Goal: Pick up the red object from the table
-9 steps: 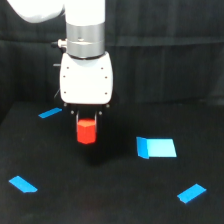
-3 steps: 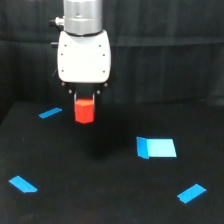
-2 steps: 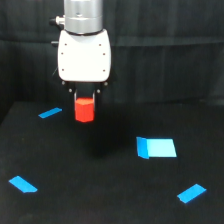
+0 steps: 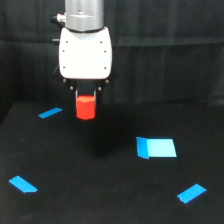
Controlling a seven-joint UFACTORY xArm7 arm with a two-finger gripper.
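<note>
Background's just a dark, pleated black fabric curtain hanging across the whole back, dimly lit, with faint vertical folds and nothing else behind it.

The arm ends in a smooth grey metallic cylinder with a darker band near its lower edge and a small dark fitting jutting from its side toward the exterior view's left. Below it sits a glossy white housing, boxy with rounded corners and slightly wider at the bottom, carrying small dark screw dots near its corners. Under the housing the gripper shows as a black base with short dark fingers, their detail too blurred to make out.
</note>
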